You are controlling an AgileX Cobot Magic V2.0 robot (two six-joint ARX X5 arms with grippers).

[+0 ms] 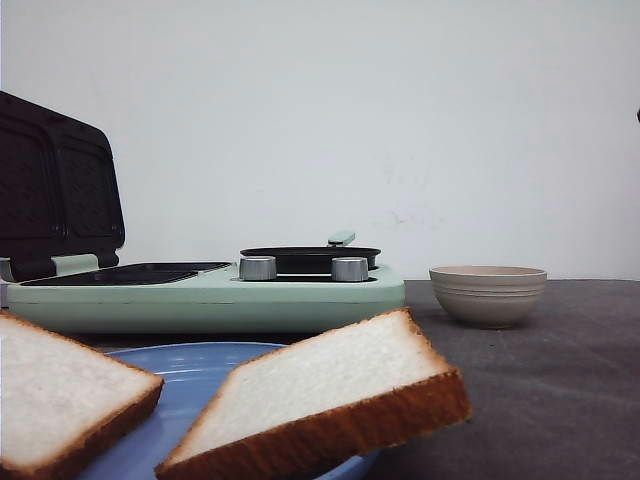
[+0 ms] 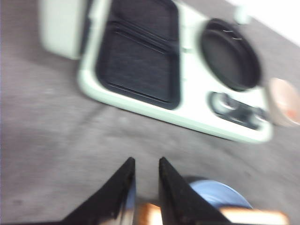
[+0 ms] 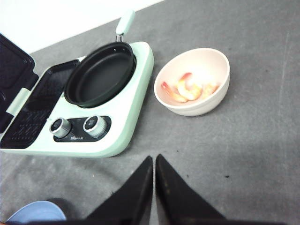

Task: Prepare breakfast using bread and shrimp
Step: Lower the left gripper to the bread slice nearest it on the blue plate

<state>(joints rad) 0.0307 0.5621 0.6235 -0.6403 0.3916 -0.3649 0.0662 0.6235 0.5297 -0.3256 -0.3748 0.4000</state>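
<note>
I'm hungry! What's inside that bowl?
From above, the bowl holds a few curled orange-pink shrimp. From the front, its wall hides them completely.

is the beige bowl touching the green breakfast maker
Apart. The right wrist view shows grey table between the beige ceramic bowl and the mint-green breakfast maker.

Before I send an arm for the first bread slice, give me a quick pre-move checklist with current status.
1. Sandwich maker lid raised: ok.
2. Grill plate bare: ok.
3. Two bread slices on the blue plate: ok.
4. Shrimp in the beige bowl: ok.
5. Left end effector slightly parted, holding nothing: ok.
6. Right end effector open for a grasp: not ok, fingers together.
</note>
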